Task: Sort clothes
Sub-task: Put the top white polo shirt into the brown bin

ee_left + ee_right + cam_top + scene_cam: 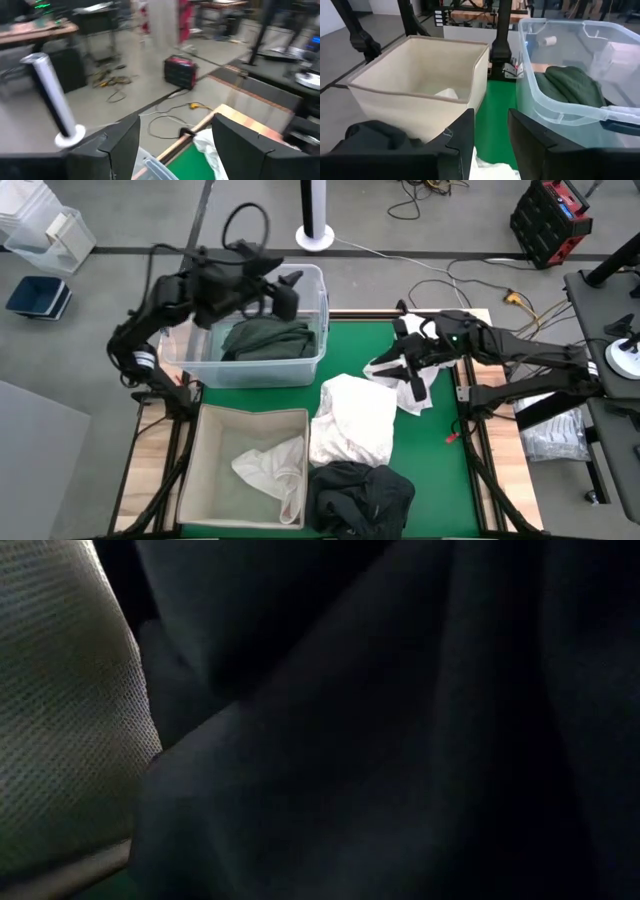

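Observation:
Several clothes lie on the green mat (370,345): a white garment (350,425) in the middle, a smaller white piece (385,368) at its far right, and a black garment (360,492) at the near edge. A dark green garment (265,340) lies in the clear tub (322,310), and another white one (270,465) in the beige bin (215,440). My left gripper (288,288) hovers open above the tub's far right corner. My right gripper (412,380) is open with a narrow gap (491,120), over the smaller white piece (492,170). My right gripper is level over the smaller white piece, pointing toward the table's left. I cannot tell whether its fingers (462,135) touch the cloth. My left gripper touches nothing.
Dark cloth (400,720) and the bin's beige wall (60,690) fill the low view. Beyond the table's far edge stand a white post on a round base (315,237), loose cables and a red-and-black case (550,220). Bare green mat lies between tub and right arm.

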